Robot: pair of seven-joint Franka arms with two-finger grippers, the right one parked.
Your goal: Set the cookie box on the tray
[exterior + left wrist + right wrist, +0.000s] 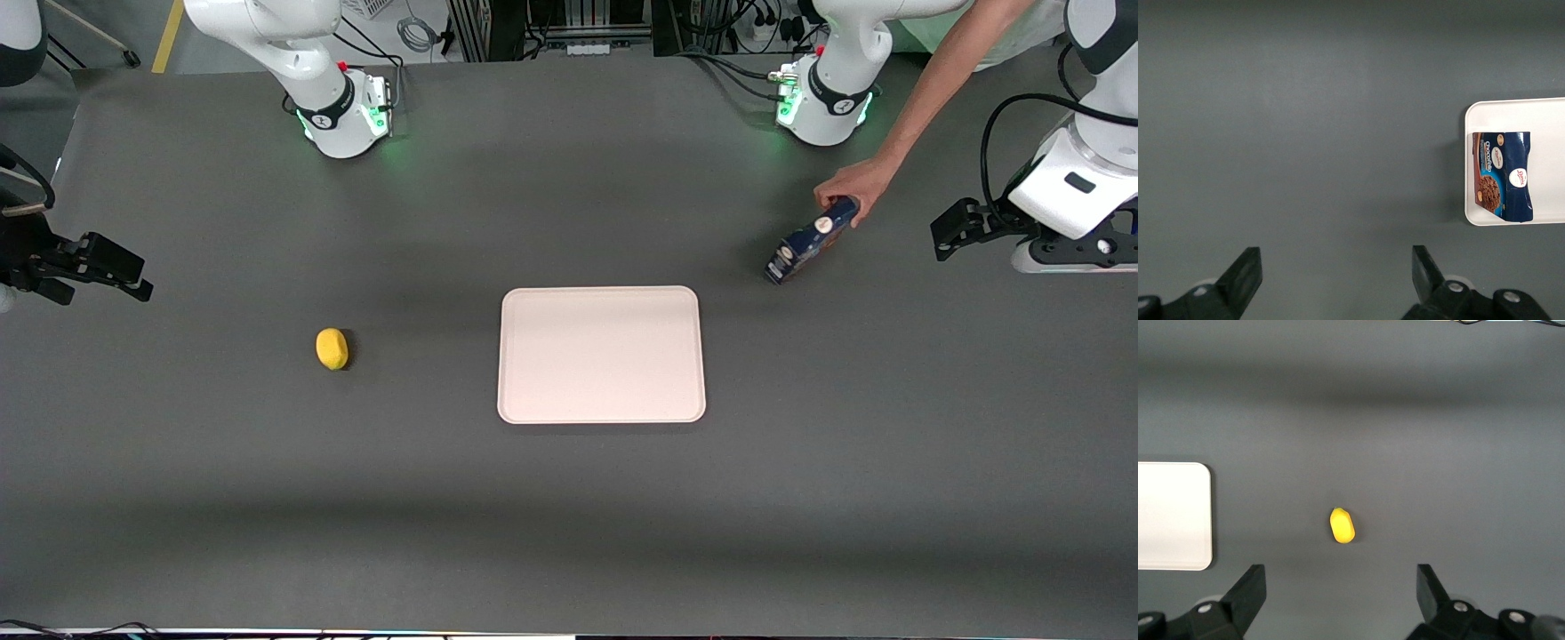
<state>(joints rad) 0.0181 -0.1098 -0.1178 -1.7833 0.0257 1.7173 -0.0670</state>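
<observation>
One tabletop (569,533), one tray (601,354), two pincers (1335,257), one cookie box (811,240), one yellow lump (332,348).
Your pincers gape wide, holding nothing. In the front frame the cookie box sits high up, toward the working arm's end, off the tray, with a person's hand (849,188) covering one end. The wrist view shows it on the frame-cut tray.

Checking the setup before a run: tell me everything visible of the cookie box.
The cookie box is a slim navy cardboard carton with a cookie picture and round white logo. In the front view a person's hand holds it tilted, off the tray, toward the working arm's end; the left wrist view instead shows it flat on the tray. An open gripper is beside it, not touching.
</observation>
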